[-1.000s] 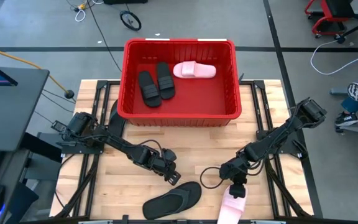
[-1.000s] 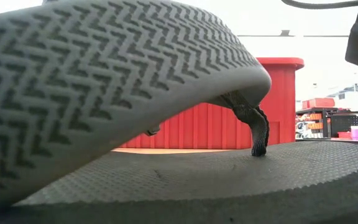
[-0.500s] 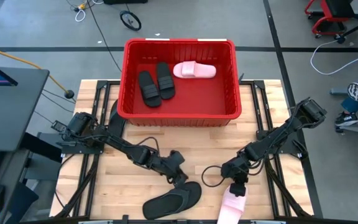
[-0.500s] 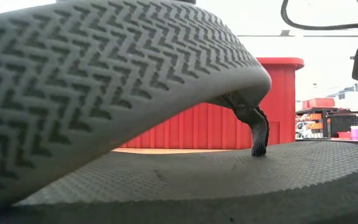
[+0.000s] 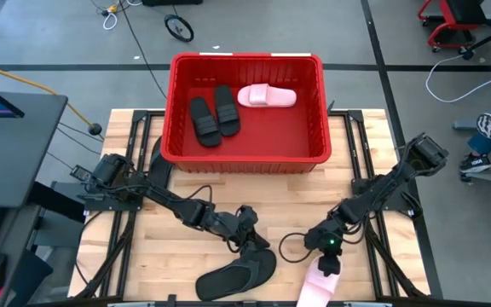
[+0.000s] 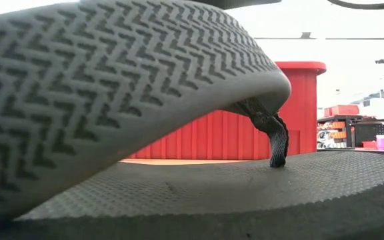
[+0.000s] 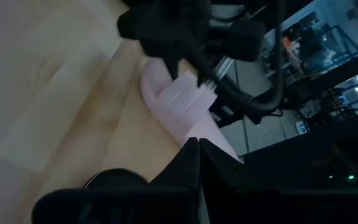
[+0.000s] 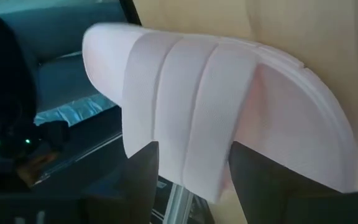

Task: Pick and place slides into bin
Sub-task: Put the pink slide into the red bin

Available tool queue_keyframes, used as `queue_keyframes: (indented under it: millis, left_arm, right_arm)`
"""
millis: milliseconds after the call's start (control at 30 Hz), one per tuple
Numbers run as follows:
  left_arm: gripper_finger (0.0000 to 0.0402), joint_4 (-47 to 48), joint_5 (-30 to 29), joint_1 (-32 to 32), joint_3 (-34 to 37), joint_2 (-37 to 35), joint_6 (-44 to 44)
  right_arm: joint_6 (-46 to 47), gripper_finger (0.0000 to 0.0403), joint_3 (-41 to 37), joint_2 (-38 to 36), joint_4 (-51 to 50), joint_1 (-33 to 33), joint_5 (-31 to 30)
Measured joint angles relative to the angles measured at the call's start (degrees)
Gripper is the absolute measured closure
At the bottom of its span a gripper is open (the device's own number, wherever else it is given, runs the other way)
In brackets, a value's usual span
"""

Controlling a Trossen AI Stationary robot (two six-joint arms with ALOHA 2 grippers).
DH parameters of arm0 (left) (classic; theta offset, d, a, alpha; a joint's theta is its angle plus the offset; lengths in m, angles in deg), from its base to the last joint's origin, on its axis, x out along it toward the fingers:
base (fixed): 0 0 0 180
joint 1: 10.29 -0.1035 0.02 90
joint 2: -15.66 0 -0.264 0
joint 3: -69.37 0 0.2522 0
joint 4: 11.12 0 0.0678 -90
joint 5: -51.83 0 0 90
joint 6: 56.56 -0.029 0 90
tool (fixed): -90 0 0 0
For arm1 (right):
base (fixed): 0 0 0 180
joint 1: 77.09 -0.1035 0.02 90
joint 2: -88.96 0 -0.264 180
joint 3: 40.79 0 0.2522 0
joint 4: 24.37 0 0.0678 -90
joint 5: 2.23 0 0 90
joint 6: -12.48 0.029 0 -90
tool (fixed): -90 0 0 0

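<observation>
Pink foam slide (image 5: 318,287) hangs over the table's six o'clock edge, right gripper (image 5: 329,263) open astride its strap, so a shallow pinch could tip it off, while the left gripper (image 5: 252,245), nearly closed, crowds the black flip-flop (image 5: 235,275).

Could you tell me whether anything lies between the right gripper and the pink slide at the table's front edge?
Nothing visible does. The right gripper is directly over the pink slide, its open fingers on either side of the strap. The black flip-flop lies off to the side, under the left gripper.
</observation>
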Motion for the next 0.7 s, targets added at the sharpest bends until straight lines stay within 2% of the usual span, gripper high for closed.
queue_keyframes:
  millis: [133,233,500,700]
  left_arm:
    - [0.0391,-0.19,0.0,0.0,0.0,0.02,0.04]
    - [0.0391,-0.24,0.0,0.0,0.0,0.02,0.07]
    - [0.0384,-0.19,0.0,-0.02,0.0,0.02,0.09]
    - [0.0393,-0.2,0.0,-0.04,0.0,0.02,0.09]
  right_arm:
    - [0.03,0.0214,0.0,0.0,0.01,-1.27,-2.87]
    - [0.07,0.0238,0.0,0.0,0.02,-1.4,-5.45]
    - [0.98,0.0385,0.02,0.0,0.27,-1.41,-8.41]
    - [3.19,0.0392,0.11,0.0,-0.85,-1.45,-8.45]
